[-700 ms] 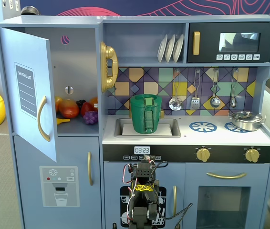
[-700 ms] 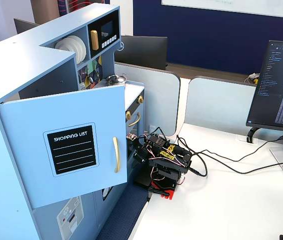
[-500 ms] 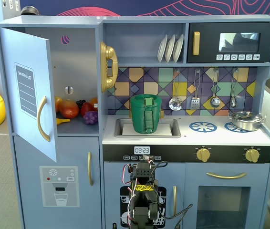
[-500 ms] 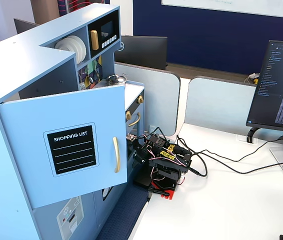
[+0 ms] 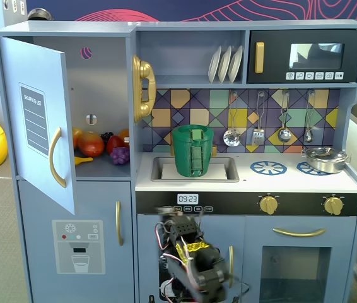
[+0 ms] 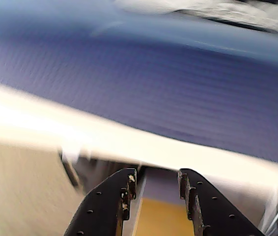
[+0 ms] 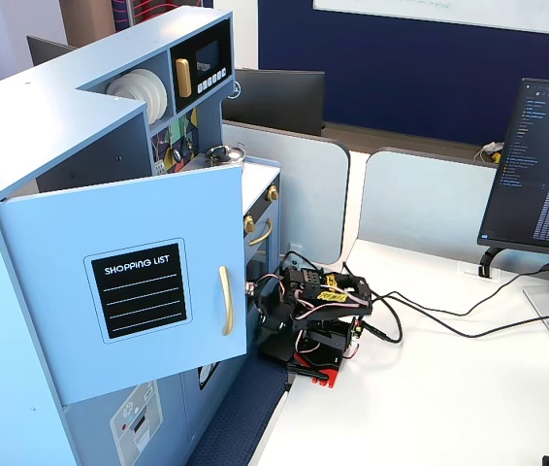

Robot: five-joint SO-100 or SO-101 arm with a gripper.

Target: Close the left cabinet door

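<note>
Wrist view shows the hand (image 6: pixel 154 184) with its two black fingers (image 6: pixel 114 196) spread apart and nothing between them; beyond the fingertips lie a blurred pale band and a dark blue surface. Both fixed views show the arm (image 5: pixel 191 259) folded low in front of the toy kitchen (image 5: pixel 248 189), standing on the white tabletop (image 7: pixel 449 388). The left cabinet door (image 5: pixel 38 120) hangs wide open, up and to the left of the hand in a fixed view, well apart from it. Its chalkboard label (image 7: pixel 139 289) and curved gold handle (image 7: pixel 224 299) face outward. Behind the door, toy fruit (image 5: pixel 99 146) sits on the cupboard shelf. A green basket (image 5: pixel 192 150) stands in the sink (image 5: pixel 219 170), above the hand.
</note>
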